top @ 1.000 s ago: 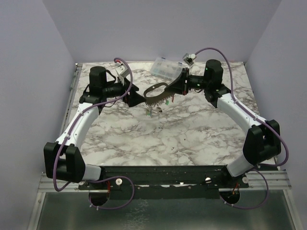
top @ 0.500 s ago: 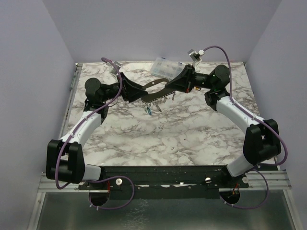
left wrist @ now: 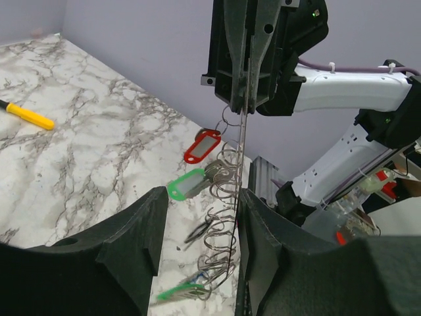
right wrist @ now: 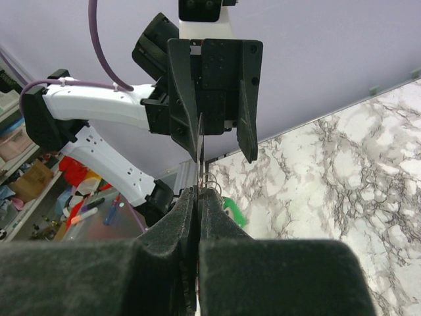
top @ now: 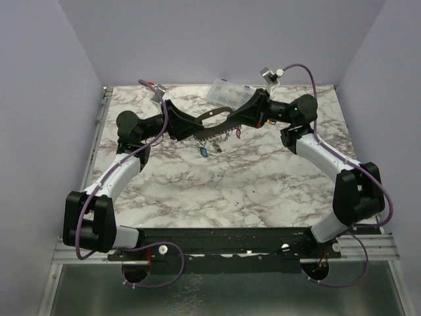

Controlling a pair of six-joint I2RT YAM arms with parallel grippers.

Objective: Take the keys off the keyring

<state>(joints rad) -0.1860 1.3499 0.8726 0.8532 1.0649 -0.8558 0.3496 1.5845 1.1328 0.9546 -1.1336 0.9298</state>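
The keyring hangs in the air between both arms at the back of the table. My right gripper is shut on its right end; in the right wrist view the fingers pinch its thin metal edge. My left gripper straddles the other end with its jaws apart. The ring's edge lies against the right-hand finger. The left-hand finger stands clear of it. The keys dangle from split rings: a red tag, a green tag and another green one.
A clear compartment box sits at the back, just behind the grippers. A small blue-green key hangs from the keyring. A yellow-handled object rests on the table off to the side.
My left arm has reached in over the keyring's left end and its jaws have narrowed. My right wrist has risen and tilted, still holding the ring.
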